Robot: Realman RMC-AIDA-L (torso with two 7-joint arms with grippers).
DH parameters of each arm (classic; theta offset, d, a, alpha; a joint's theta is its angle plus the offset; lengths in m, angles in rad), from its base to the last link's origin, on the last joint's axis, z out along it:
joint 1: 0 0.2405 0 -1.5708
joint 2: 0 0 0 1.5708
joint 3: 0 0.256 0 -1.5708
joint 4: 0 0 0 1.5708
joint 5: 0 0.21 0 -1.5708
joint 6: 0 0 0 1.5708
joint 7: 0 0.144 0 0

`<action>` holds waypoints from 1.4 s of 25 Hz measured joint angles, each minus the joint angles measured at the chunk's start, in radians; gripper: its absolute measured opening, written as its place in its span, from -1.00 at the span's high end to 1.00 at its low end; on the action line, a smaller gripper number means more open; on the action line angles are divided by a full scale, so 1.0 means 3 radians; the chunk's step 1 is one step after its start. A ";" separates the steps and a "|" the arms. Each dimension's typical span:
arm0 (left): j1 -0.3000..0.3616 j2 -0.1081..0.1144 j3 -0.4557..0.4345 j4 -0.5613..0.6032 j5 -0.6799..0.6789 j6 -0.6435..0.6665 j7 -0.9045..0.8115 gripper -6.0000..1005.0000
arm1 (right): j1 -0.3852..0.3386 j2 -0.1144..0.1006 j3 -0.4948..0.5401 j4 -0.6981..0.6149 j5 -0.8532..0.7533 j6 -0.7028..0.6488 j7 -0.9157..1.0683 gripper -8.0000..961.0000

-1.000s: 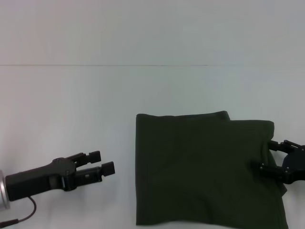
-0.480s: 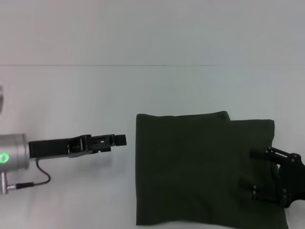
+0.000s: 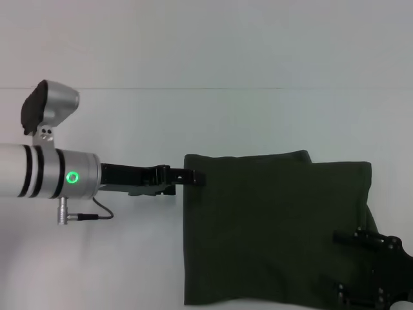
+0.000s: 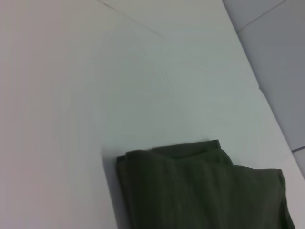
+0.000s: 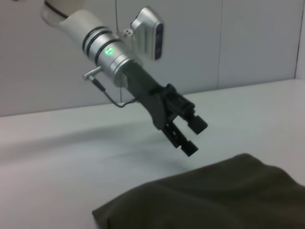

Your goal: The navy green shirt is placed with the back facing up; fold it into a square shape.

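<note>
The navy green shirt point(image 3: 271, 219) lies folded into a rough rectangle on the white table, plain side up, with a second layer stepping out on its right. It also shows in the left wrist view point(image 4: 190, 191) and the right wrist view point(image 5: 219, 195). My left gripper point(image 3: 192, 176) reaches in from the left, its tips at the shirt's far left corner. The right wrist view shows this left gripper point(image 5: 194, 137) hovering just above the cloth, open and holding nothing. My right gripper point(image 3: 341, 263) is over the shirt's near right part, fingers spread apart.
The white table point(image 3: 129, 123) spreads wide to the left of and behind the shirt. A seam or edge line point(image 3: 193, 88) runs across the far side. A grey wall point(image 5: 248, 43) stands behind the table.
My left arm has swung forward and right from the near left of the table to the shirt's far left corner. The right gripper has shifted toward the near edge, over the shirt.
</note>
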 joint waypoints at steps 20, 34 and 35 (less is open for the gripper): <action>-0.0090 -0.0200 0.0234 -0.0059 0.0054 -0.0741 -0.0029 -0.83 | 0.0013 -0.0002 -0.0001 0.0043 -0.0045 0.0113 -0.0005 -0.80; -0.0133 -0.0313 0.0245 -0.0069 0.0035 -0.0808 -0.0012 -0.80 | 0.0025 -0.0005 0.0009 0.0043 -0.0043 0.0121 0.0007 -0.80; -0.0122 -0.0325 0.0232 -0.0062 0.0014 -0.0821 0.0003 -0.79 | 0.0025 -0.0005 0.0013 0.0043 -0.0043 0.0121 0.0008 -0.80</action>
